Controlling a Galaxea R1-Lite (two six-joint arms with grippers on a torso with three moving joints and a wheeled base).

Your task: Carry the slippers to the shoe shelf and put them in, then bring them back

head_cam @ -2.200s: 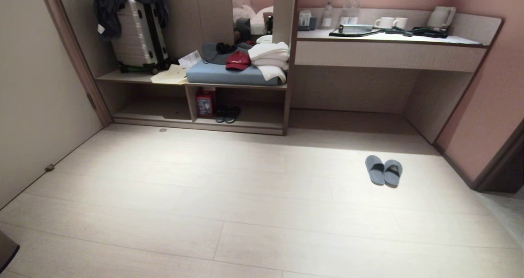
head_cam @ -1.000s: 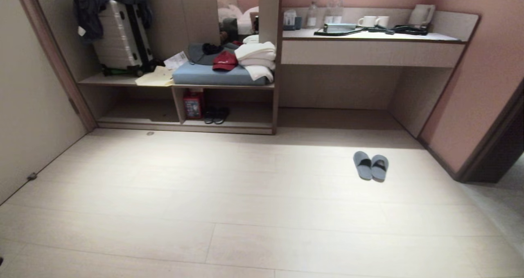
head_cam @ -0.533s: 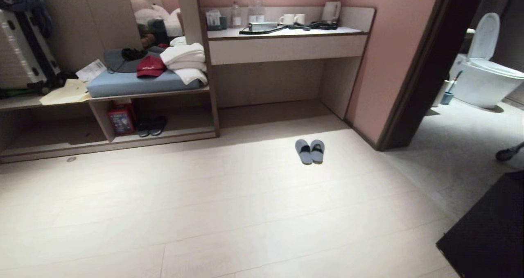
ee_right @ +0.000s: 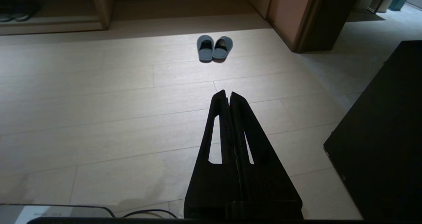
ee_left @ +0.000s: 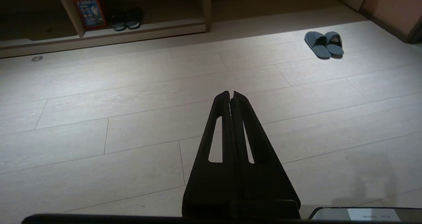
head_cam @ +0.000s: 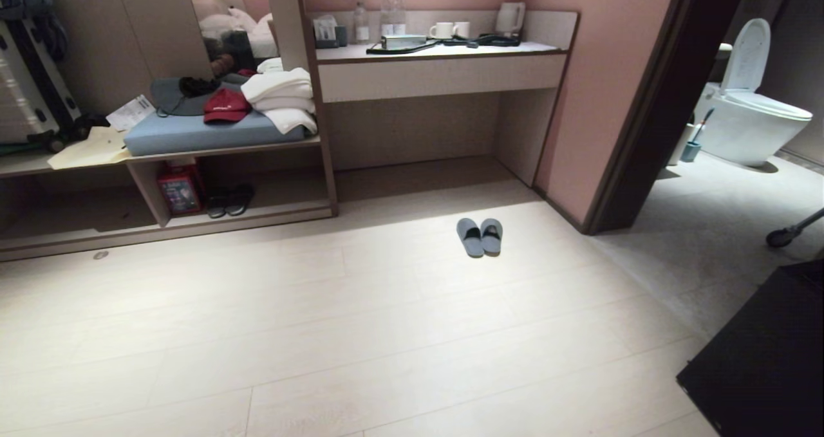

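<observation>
The grey-blue slippers (head_cam: 480, 236) lie side by side on the pale plank floor, in front of the desk recess. They also show far ahead in the left wrist view, slippers (ee_left: 324, 44), and in the right wrist view, slippers (ee_right: 214, 48). The shoe shelf (head_cam: 270, 213) is the low open cubby at the left, with a vertical divider (head_cam: 147, 192). My left gripper (ee_left: 230, 94) is shut and holds nothing, well short of the slippers. My right gripper (ee_right: 227, 93) is likewise shut and holds nothing, pointing roughly at them. Neither arm shows in the head view.
Black slides (head_cam: 230, 200) and a red box (head_cam: 178, 188) sit in the shoe shelf. A blue cushion (head_cam: 206, 134) with a red cap and towels lies above. The desk counter (head_cam: 438, 70) carries cups and a kettle. A dark block (head_cam: 766, 360) stands at the right; a bathroom doorway (head_cam: 650, 121) opens there.
The whole head view has swung to the right: the slippers have shifted from the right towards the middle, and the bathroom with its toilet has come into view. The slippers themselves lie as before.
</observation>
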